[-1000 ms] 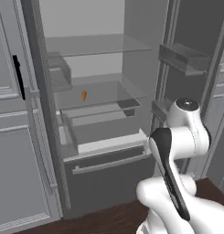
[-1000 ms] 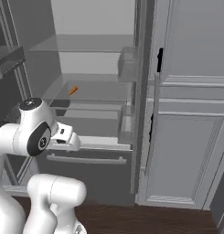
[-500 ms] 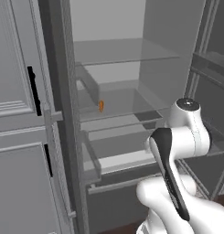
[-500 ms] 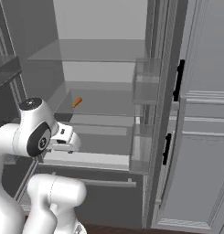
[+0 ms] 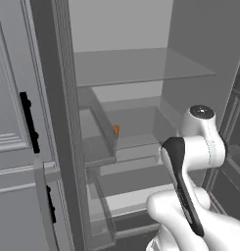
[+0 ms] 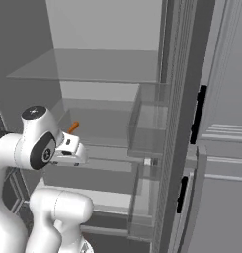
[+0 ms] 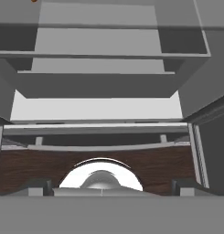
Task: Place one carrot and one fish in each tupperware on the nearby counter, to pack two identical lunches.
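A small orange carrot [image 5: 116,130] lies on a middle shelf inside the open fridge, and it also shows as an orange carrot [image 6: 73,127] just beyond my arm. In the hand view only a speck of the carrot [image 7: 34,1] shows at the top edge. My gripper [image 7: 111,188] is open with nothing between its fingers, held in front of the fridge above the level of the carrot's shelf and facing the lower drawers. The fish, the tupperware and the counter are out of view.
The fridge interior has glass shelves [image 5: 141,66] and closed drawers [image 7: 99,107]. A clear door bin [image 6: 151,123] hangs on the right. Grey cabinet fronts with black handles [image 5: 27,120] flank the fridge. Dark wood floor [image 7: 31,164] lies below.
The whole picture has shifted and grown: the base has driven closer to the fridge. My arm keeps the same pose and the gripper stays open.
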You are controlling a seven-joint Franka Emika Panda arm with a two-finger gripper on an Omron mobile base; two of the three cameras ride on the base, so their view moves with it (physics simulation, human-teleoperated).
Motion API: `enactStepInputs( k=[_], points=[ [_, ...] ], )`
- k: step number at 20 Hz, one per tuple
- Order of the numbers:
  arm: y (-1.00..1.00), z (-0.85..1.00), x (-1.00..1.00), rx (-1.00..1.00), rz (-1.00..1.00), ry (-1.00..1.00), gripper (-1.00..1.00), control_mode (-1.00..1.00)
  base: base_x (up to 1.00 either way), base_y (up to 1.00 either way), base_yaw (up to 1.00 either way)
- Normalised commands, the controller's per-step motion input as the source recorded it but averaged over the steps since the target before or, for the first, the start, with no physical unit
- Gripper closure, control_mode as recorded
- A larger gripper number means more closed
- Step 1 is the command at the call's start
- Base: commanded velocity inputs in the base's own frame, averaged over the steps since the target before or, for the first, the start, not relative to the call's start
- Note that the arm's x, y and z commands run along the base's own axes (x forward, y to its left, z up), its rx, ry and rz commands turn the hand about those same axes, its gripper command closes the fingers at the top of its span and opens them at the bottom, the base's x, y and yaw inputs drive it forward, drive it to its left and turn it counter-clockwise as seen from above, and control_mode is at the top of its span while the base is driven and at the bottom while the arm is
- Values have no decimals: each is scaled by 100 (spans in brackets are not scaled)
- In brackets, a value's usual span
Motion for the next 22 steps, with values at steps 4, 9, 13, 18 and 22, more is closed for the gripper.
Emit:
enactStepInputs(
  k=[4,9,13,18,22],
  points=[
    [0,0,0,0,0,0,-100,100,58,0,0],
    [0,0,0,0,0,0,-100,100,12,-1,0],
    [0,0,0,0,0,0,-100,100,7,0,0],
    [0,0,1,0,0,0,-100,-100,0,0,0],
    [30,-21,66,9,0,-3,-100,-100,0,0,0]
  ],
)
